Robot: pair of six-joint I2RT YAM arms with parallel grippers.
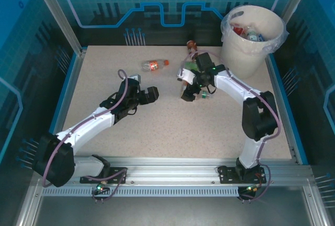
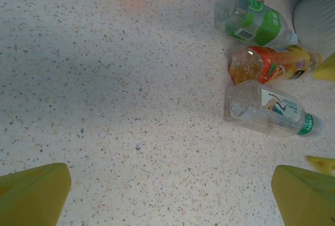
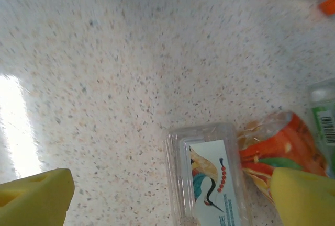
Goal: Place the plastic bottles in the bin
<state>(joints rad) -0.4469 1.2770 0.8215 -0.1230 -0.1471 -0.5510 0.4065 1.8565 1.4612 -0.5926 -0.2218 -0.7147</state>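
Left gripper (image 1: 151, 95): I see its jaws spread as wide as they go, holding nothing, over bare surface (image 1: 99, 85) left of centre.
Orange-label bottle (image 1: 155, 65): lies on its side alone at the far middle. Its long axis runs roughly left to right and its orange cap points right, towards the cluster.
Brown bottle (image 1: 191, 44): sits at the far edge of the cluster; I cannot tell which way it points.
Green-label bottle (image 2: 256, 23): on its side; in the left wrist view its base faces left and its neck runs right.
Juice bottle (image 2: 272, 64): orange and red label, on its side just beside the green-label one and about parallel to it, base to the left.
Crane-label bottle (image 2: 269, 110): clear and square-sided, on its side beside the juice bottle, with its base left and its green cap right.
Right gripper (image 1: 191, 91): jaws stand wide, not closed on anything. In the right wrist view the crane-label bottle lies between the yellow fingers (image 3: 36, 197), lengthwise to them.
Bin (image 1: 243, 56): upright at the far right corner, right beside the cluster. A clear bag (image 1: 226, 24) is folded over its rim.
Bottles in the bin (image 1: 250, 32): a few lie jumbled inside.
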